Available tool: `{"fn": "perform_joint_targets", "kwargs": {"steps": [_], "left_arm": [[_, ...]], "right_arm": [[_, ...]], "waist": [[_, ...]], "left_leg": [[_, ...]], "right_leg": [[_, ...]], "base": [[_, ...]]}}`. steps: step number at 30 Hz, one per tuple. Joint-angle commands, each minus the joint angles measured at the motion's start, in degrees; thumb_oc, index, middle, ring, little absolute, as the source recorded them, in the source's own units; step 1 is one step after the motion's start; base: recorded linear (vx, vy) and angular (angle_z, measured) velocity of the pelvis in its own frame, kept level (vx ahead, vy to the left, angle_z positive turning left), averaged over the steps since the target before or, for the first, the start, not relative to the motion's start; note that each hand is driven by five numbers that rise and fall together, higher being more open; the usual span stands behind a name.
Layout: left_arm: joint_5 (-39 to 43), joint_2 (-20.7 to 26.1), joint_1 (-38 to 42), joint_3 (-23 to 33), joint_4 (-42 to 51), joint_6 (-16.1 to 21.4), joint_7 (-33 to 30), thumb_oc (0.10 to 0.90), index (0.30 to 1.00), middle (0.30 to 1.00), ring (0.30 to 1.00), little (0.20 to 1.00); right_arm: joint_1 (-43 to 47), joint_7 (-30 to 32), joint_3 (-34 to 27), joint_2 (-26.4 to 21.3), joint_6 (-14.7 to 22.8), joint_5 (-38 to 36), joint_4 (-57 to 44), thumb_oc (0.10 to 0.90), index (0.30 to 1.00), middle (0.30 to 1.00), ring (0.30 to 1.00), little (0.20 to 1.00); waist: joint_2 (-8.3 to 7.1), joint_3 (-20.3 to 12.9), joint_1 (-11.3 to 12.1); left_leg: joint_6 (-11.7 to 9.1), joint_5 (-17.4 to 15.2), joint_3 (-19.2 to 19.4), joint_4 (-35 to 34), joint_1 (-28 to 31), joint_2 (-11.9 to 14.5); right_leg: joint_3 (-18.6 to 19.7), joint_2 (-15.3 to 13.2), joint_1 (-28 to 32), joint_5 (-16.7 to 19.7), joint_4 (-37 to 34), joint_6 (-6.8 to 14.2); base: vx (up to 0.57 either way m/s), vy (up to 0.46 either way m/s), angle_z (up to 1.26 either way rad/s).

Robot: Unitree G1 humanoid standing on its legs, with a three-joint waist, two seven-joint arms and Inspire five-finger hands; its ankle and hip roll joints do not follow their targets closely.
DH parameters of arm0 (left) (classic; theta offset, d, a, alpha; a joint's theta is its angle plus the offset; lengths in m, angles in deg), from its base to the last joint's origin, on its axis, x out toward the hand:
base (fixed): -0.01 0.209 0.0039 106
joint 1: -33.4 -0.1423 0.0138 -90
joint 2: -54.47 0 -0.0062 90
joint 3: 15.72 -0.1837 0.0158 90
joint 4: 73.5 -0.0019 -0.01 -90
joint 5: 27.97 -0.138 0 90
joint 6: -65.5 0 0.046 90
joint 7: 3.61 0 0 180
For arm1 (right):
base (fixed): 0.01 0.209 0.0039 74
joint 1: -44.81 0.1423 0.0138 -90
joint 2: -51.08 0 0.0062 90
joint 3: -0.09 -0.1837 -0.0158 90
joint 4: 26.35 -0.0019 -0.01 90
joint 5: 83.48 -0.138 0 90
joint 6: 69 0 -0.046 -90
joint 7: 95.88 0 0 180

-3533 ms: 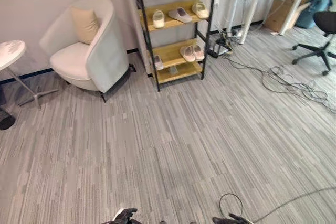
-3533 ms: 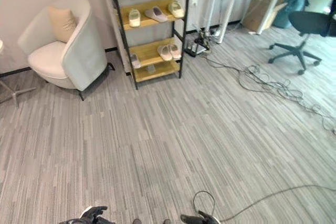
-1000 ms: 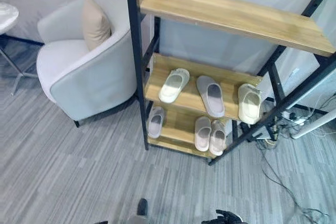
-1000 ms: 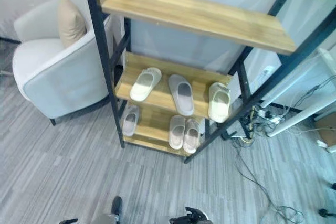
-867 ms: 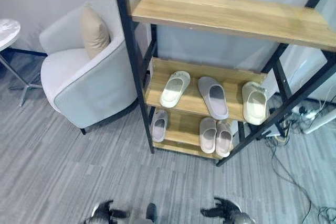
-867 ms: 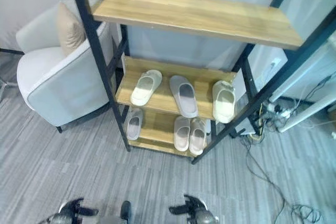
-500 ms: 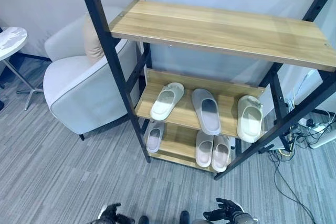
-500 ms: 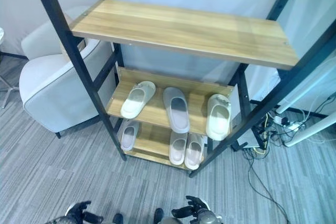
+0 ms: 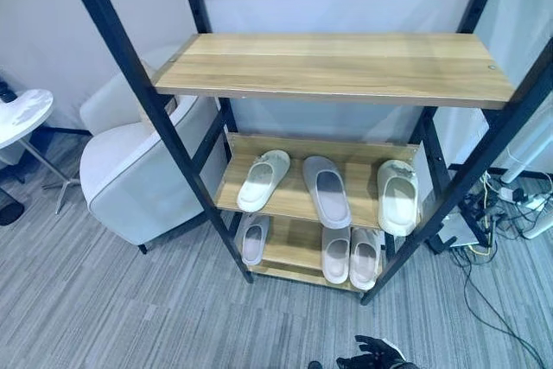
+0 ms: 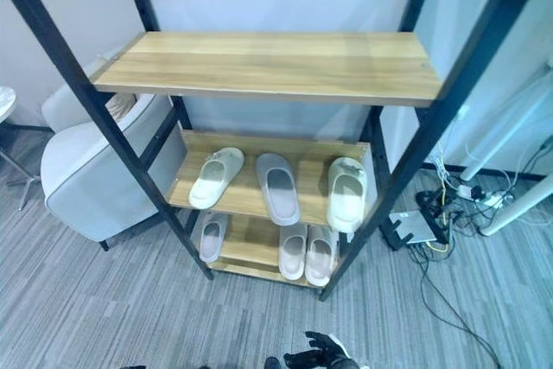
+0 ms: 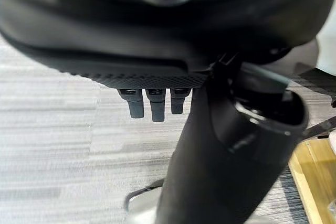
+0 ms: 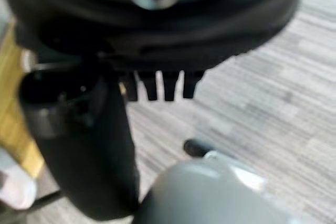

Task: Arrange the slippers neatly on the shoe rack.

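A: Where are the slippers?
B: All on the shoe rack point(image 9: 130, 58): a cream slipper point(image 9: 263, 181) angled at the left, a grey slipper point(image 9: 327, 190) mid-shelf, another cream one point(image 9: 397, 196) at the right; a lone grey one point(image 9: 252, 239) and a grey pair point(image 9: 350, 254) on the shelf below

A: How would they handle?
B: Probably light, soft foam; I'd pinch the strap or a side edge

A: And the robot hands?
B: The eye views show the rack, with the right robot hand point(image 9: 373, 355) low down. The wrist views show the left robot hand point(image 11: 152, 106) and the right one with fingers relaxed, holding nothing, over the carpet point(image 12: 273, 77)
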Motion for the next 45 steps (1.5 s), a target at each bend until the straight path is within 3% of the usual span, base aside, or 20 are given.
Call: {"fn": "perform_joint_targets", "kwargs": {"steps": [1, 5, 10, 13, 17, 25, 31, 38, 40, 43, 45], "left_arm": [[-1.72, -0.66, 2.36, -1.94, 1.22, 1.04, -0.61, 0.8, 0.9, 0.9, 0.9, 0.9], [-5.63, -0.34, 2.94, -3.87, 1.89, 0.97, -1.15, 0.8, 0.9, 0.9, 0.9, 0.9], [-4.43, 1.11, 3.83, -2.58, 3.64, 1.5, -1.96, 0.8, 0.9, 0.9, 0.9, 0.9], [-4.43, 2.48, 4.27, -1.89, 3.5, 1.79, -2.41, 0.8, 0.9, 0.9, 0.9, 0.9], [-4.62, 2.09, 3.12, -0.89, 3.29, 1.83, -2.18, 0.8, 0.9, 0.9, 0.9, 0.9], [-6.19, -0.79, 2.96, -3.29, 3.73, 2.06, -2.74, 0.8, 0.9, 0.9, 0.9, 0.9], [-10.82, -2.05, 3.26, -6.53, 3.23, 1.61, -2.73, 0.8, 0.9, 0.9, 0.9, 0.9], [-10.51, -1.98, 2.76, -4.77, 2.58, 1.44, -2.83, 0.8, 0.9, 0.9, 0.9, 0.9], [-10.58, -2.11, 1.87, -3.99, 2.56, 1.81, -2.61, 0.8, 0.9, 0.9, 0.9, 0.9], [-10.74, -2.49, 1.71, -3.64, 2.62, 2.04, -2.63, 0.8, 0.9, 0.9, 0.9, 0.9], [-12.29, -2.94, 1.42, -4.33, 2.85, 2.3, -2.73, 0.8, 0.9, 0.9, 0.9, 0.9]], "right_arm": [[-0.55, 0.89, 1.17, -1.29, 0.49, 2.28, -2.09, 0.8, 0.9, 0.9, 0.9, 0.9], [-1.42, 1.36, 1.74, -0.63, 1.16, 2.46, -7.38, 0.8, 0.9, 0.9, 0.9, 0.9], [-0.68, 0.83, 1.67, -0.1, 2.07, -1.0, -13.14, 0.8, 0.9, 0.9, 0.9, 0.9], [0.76, 0.83, 3.07, -0.23, 3.13, -0.86, -20.01, 0.8, 0.9, 0.9, 0.9, 0.9], [-1.45, -0.26, 5.36, -1.19, 4.06, 0.22, -27.07, 0.8, 0.9, 0.9, 0.9, 0.9], [-1.12, -2.67, 10.11, -1.97, 5.23, 0.6, -35.62, 0.8, 0.9, 0.9, 0.9, 0.9], [1.47, -5.11, 14.34, -4.36, 6.4, 0.63, -46.96, 0.8, 0.9, 0.9, 0.9, 0.9], [6.54, -7.26, 16.93, -8.85, 7.67, 2.11, -62.07, 0.8, 0.9, 0.9, 0.9, 0.9], [8.29, -6.06, 14.92, -12.73, 9.57, 6.6, -71.09, 0.8, 0.9, 0.9, 0.9, 0.9], [9.57, -3.6, 13.12, -15.12, 10.52, 12.23, -75.2, 0.8, 0.9, 0.9, 0.9, 0.9], [11.65, 1.67, 9.63, -18.0, 11.73, 21.1, -79.51, 0.8, 0.9, 0.9, 0.9, 0.9]], "waist": [[-1.08, 1.32, 0.22], [-1.62, 0.21, -0.95], [-1.73, -0.39, -0.75], [-1.34, -0.45, -0.56], [-0.93, -2.56, -0.9], [-0.39, -3.43, -1.09], [-0.44, -3.8, -0.94], [-0.45, -3.79, -0.41], [-0.6, -4.07, -0.24], [-0.59, -4.23, -0.09], [-0.57, -4.39, 0.13]], "left_leg": [[1.19, 0.85, 2.31, -4.34, -0.57, 1.92], [1.93, 0.56, 3.66, -6.72, 2.58, 1.04], [3.03, -0.97, 7.26, -6.51, 4.27, -0.17], [3.29, -1.28, 10.98, -7.12, 5.24, -0.12], [3.51, -1.09, 11.42, -9.69, 7.75, -0.84], [3.27, -0.44, 10.49, -11.82, 9.17, -1.06], [2.91, -0.51, 10.67, -12.03, 9.11, -0.85], [2.72, -0.5, 10.82, -12.03, 9.21, -0.53], [2.74, -0.55, 10.62, -12.03, 9.32, -0.47], [2.75, 0.0, 10.44, -12.03, 8.99, -0.41], [2.8, -0.01, 10.07, -12.03, 8.94, -0.38]], "right_leg": [[0.57, -0.44, 3.37, -4.6, 0.85, 7.01], [2.37, -2.49, 2.93, -3.37, 1.75, 8.68], [3.82, -4.33, 1.34, -1.21, 1.94, 10.22], [0.09, -5.92, -0.27, 0.46, 1.65, 11.79], [0.9, -6.22, 2.32, 0.35, -1.57, 11.26], [-0.2, -6.16, 4.72, 0.59, -4.9, 10.99], [-0.4, -6.03, 5.49, 1.15, -7.07, 11.23], [-0.34, -5.83, 5.59, 1.19, -7.24, 11.37], [-0.43, -5.77, 5.89, 1.0, -7.24, 11.39], [-0.72, -5.75, 5.82, 1.4, -7.24, 11.32], [-1.24, -5.67, 6.01, 1.23, -7.24, 11.28]], "base": [[0.06, 0.144, 0.06], [0.05, 0.218, -0.33], [0.0, 0.129, -0.52], [-0.07, 0.047, -0.85], [0.04, -0.002, -0.14], [-0.01, -0.014, 0.02], [-0.03, -0.008, 0.04], [0.0, 0.0, 0.0], [0.0, 0.0, 0.0], [0.0, 0.0, 0.0], [0.0, 0.0, 0.0]]}}
